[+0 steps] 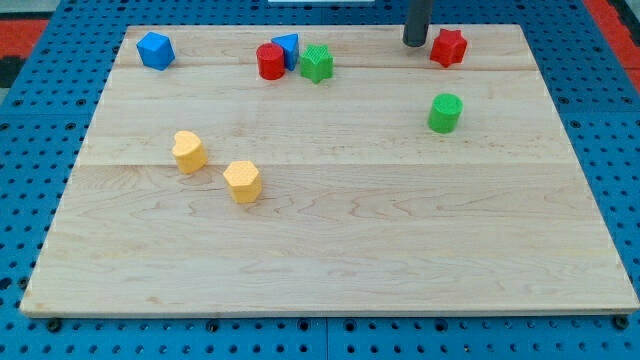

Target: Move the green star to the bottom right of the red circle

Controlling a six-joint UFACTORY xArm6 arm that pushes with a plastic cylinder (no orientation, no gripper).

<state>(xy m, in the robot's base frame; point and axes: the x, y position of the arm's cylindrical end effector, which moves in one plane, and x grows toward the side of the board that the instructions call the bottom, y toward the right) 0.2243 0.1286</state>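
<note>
Item: rod, one, entering at the view's top right of centre. Colour: dark grey to near black, matte, with a faint lighter sheen down one side. Shape: straight cylinder of even width (only the lower stretch shows; the rest is cut off by the frame's upper edge). End: my tip (416,44), blunt and flat, same dark tone as the shaft. Markings, screws, cables: too small or dark to tell.

Blue block (155,50) top left; red star (449,47), green cylinder (445,113) right; two yellow blocks (188,151) lower left.
</note>
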